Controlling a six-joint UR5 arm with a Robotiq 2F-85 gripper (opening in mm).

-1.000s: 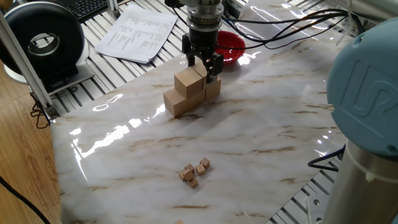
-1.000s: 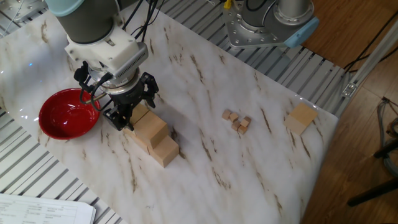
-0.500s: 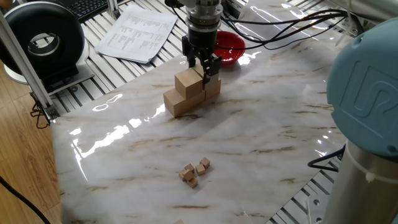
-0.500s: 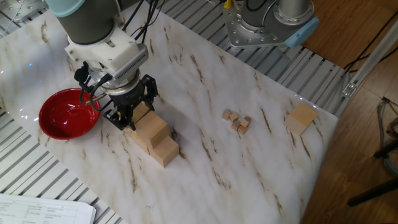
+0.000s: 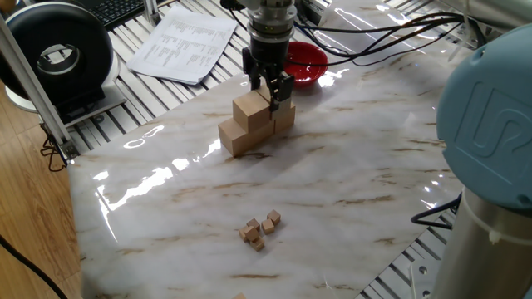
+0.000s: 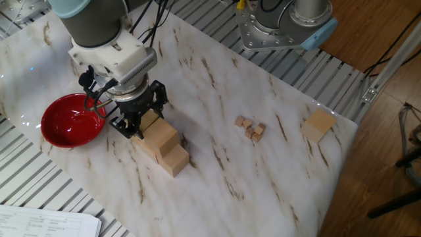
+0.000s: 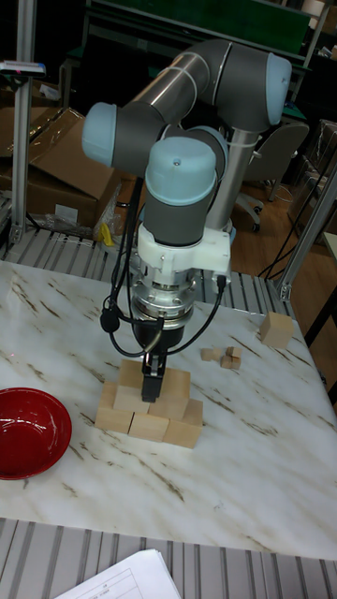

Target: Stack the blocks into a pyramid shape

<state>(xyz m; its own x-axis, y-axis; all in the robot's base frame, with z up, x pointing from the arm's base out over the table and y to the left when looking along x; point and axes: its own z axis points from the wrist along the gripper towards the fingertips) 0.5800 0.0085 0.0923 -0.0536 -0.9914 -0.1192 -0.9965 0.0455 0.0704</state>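
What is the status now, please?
Tool down at the stack, jaws narrow, grip unclear. One block apart near table edge. Nothing blocking.

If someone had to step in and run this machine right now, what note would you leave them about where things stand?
Gripper: down at the stack, its fingers at a second-layer block on the red bowl side; whether they are pinching it is not clear.
Stack: a bottom row of large wooden blocks on the marble table, near the bowl, with second-layer blocks on it. No single top block shows yet.
Spare block: one large one sits alone near the table's far corner.
Tiny cubes: a small cluster on the table, apart from the stack; leave them.
Left: finish the second layer, fetch the spare block, probably for the top.
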